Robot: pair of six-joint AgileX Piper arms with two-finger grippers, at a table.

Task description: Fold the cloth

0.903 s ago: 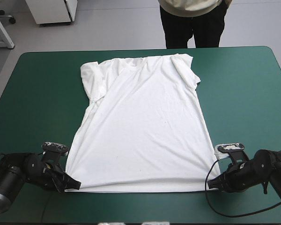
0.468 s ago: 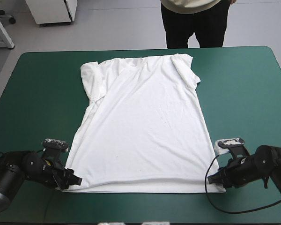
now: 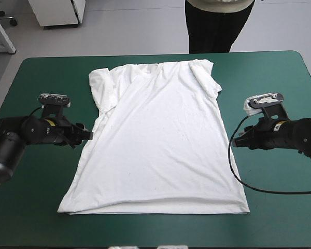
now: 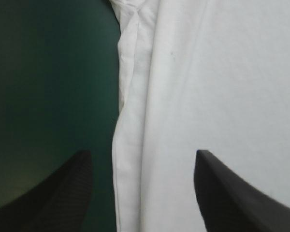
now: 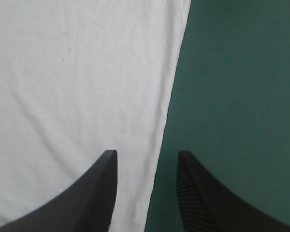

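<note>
The white T-shirt (image 3: 155, 145) lies spread flat on the teal-green cover (image 3: 269, 78), collar toward the far edge and hem toward the near edge. My left gripper (image 3: 88, 136) stands open at the shirt's left side edge, just below the sleeve. In the left wrist view the gripper (image 4: 141, 153) straddles the folded side seam of the T-shirt (image 4: 222, 96), holding nothing. My right gripper (image 3: 235, 141) is open at the shirt's right side edge. In the right wrist view the gripper (image 5: 147, 153) sits over the edge of the T-shirt (image 5: 77, 72) and grips nothing.
Bare teal-green cover shows in wide strips to the left and right of the shirt and in a narrow band along the near edge. The left sleeve (image 3: 101, 88) is bunched and the right sleeve (image 3: 205, 75) is folded inward.
Both grippers have opened and let go of the hem corners. They have moved away from the near edge, up along the shirt's sides to about mid-length. The hem now lies flat.
</note>
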